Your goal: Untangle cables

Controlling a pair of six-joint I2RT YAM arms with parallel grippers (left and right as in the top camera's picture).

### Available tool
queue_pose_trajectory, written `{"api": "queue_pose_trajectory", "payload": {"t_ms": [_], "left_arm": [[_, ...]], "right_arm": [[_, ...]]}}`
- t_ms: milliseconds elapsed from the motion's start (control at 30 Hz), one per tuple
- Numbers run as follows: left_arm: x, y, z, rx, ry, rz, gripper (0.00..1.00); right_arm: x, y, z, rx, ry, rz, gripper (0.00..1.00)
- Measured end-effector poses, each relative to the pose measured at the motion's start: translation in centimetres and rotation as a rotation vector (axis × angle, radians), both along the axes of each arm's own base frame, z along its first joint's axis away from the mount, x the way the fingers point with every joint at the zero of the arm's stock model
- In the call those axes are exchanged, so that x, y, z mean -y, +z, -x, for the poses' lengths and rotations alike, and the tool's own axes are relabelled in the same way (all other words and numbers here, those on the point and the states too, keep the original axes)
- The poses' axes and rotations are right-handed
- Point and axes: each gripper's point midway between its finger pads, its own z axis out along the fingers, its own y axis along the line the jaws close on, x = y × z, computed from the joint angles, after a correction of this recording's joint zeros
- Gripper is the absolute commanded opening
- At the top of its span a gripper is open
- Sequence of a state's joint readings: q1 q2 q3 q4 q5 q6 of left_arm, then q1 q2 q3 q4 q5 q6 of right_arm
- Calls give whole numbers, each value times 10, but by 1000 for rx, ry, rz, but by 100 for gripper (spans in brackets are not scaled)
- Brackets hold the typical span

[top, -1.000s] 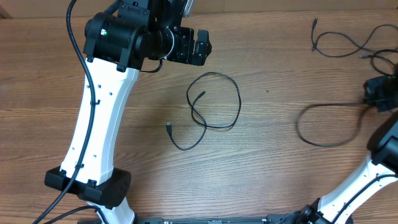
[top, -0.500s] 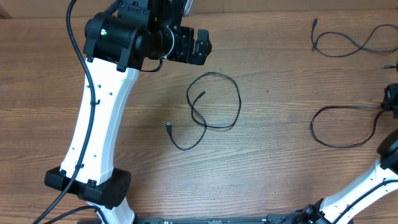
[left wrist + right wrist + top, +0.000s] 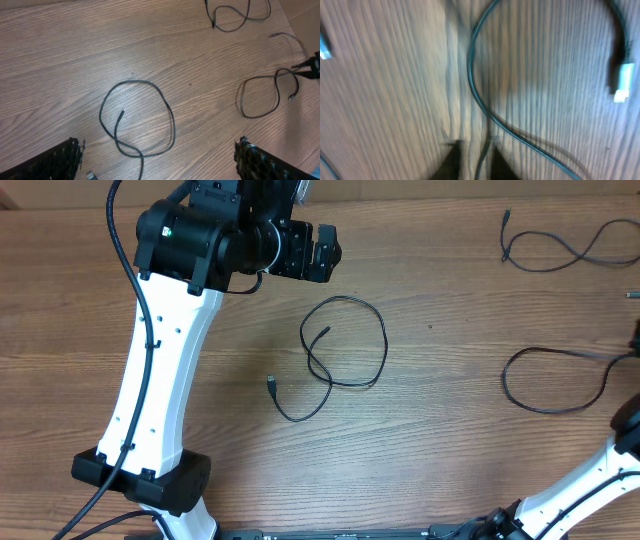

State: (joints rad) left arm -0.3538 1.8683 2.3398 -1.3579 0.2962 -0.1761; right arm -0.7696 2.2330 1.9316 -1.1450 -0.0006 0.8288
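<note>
Rightward slides the cable at the table's right edge with my right gripper (image 3: 475, 161), whose grip I cannot tell; left gripper (image 3: 157, 155) spread. Dragging further risks snagging the far cable (image 3: 540, 269).

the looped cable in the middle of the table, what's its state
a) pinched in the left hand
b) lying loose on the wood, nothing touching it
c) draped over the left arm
b: the looped cable lies flat on the table with both plug ends free, and the left hand is open and apart from it, nearer the far edge.
</note>
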Motion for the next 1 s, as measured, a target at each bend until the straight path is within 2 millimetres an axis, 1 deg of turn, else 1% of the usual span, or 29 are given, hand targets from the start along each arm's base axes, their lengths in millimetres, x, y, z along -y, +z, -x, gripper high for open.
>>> {"api": "queue_pose_trajectory", "payload": {"t_ms": [33,133,200,433,600,800,867,1000], "left_arm": [[0,0,0,1,0,0,100],[0,0,0,2,0,1,100],[0,1,-1,5,0,2,100],[0,1,-1,5,0,2,100],[0,1,-1,5,0,2,100],[0,1,-1,5,0,2,100],[0,1,-1,5,0,2,100],[1,1,-2,8,0,3,100]], "right_arm": [[5,2,1,2,6,13,85],[10,3,7,-11,48,22,97],[5,2,12,-34,72,7,100],[-25,-1,29,-133,169,-84,100],[-53,-6,40,-208,239,-161,100],[-95,-14,47,-294,325,-256,100],[-111,-15,43,-294,376,-291,100],[-146,-14,25,-254,543,-346,100]]}}
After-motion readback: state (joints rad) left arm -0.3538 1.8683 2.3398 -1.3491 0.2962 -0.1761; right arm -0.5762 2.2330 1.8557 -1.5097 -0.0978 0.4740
